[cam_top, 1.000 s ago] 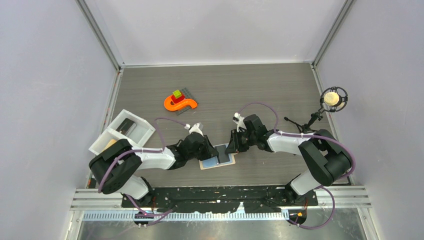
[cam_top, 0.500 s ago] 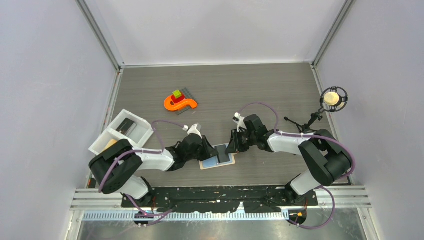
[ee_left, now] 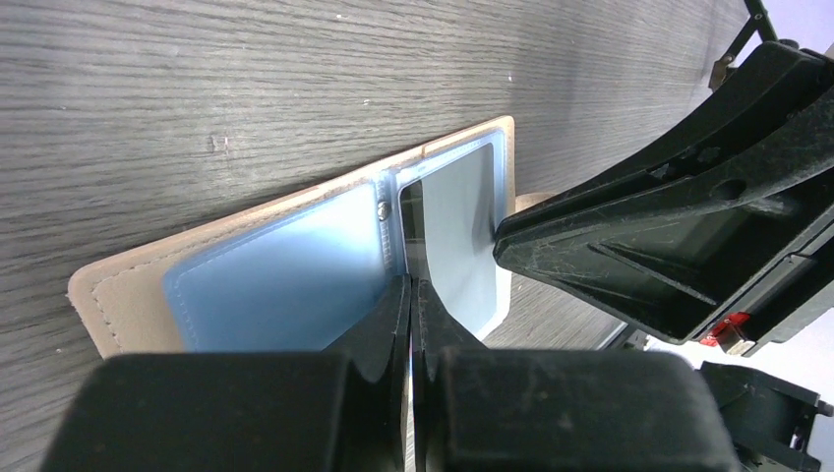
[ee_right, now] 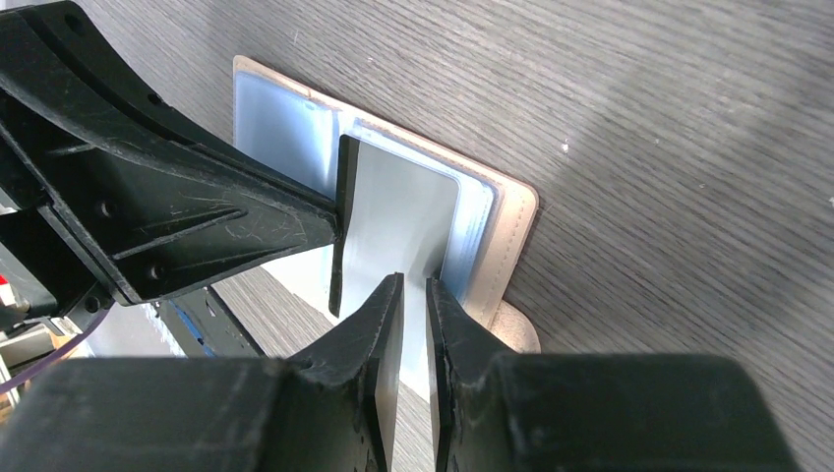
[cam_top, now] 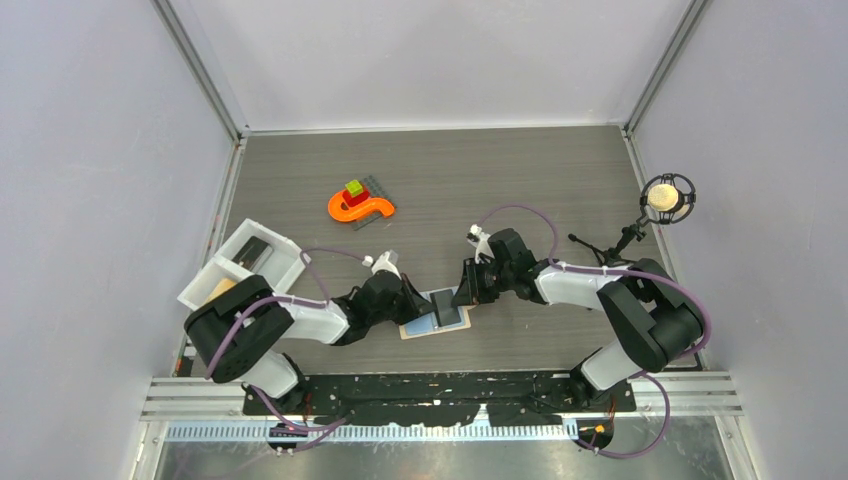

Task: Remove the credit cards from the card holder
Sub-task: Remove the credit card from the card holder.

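Card (ee_right: 341,221) lies flat in holder (ee_right: 513,236) pocket, one edge out by the spine, clamped in left gripper (ee_left: 410,287), long axis running along the spine. Right gripper (ee_right: 414,287) rests on holder's opposite flap.

left pincer (ee_left: 410,287) closed onto dark card (ee_right: 344,226); fingertips still in place

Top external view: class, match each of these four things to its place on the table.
Things:
1 card holder
2 S-shaped toy
3 white tray
4 microphone

Places:
A in the far half of the table, left of centre
B at the left edge
C at the right edge
D lying open in the near half, about mid-width

Pairs: 1-D, 2-A, 3-B, 4-C
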